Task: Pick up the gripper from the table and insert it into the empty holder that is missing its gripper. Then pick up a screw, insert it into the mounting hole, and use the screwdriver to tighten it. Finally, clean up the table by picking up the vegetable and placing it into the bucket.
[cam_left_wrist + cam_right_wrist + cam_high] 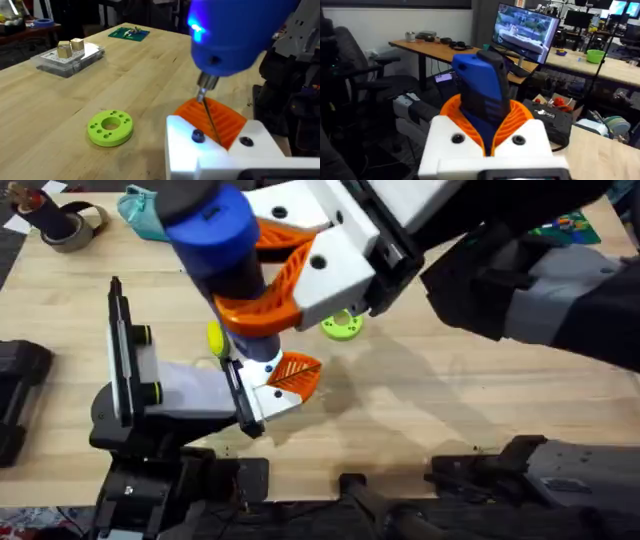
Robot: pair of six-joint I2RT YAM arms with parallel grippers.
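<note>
Right pincer (275,290) clamps screwdriver (215,230); left pincer state unclear; clear tray (70,60) holds three blocks.

Screwdriver (222,242) upright above the holder (255,385), disc (342,327) just right, tape roll (68,225) far left.

Overhead: fixed above the bench (420,420), looking down and forward; the arm bases lie along the frame's lower edge, and the screwdriver (222,242) rises close under the lens at upper centre.
Left wrist: low and close over the bench top, facing across it toward the room behind; the green ring (110,127) sits at lower left of the frame.
Right wrist: tipped up and outward, facing desks and monitors in the room; the screwdriver fills its centre at very near range.
Shared: all three views take in the screwdriver; overhead and left wrist both take in the green ring and the bench.
</note>
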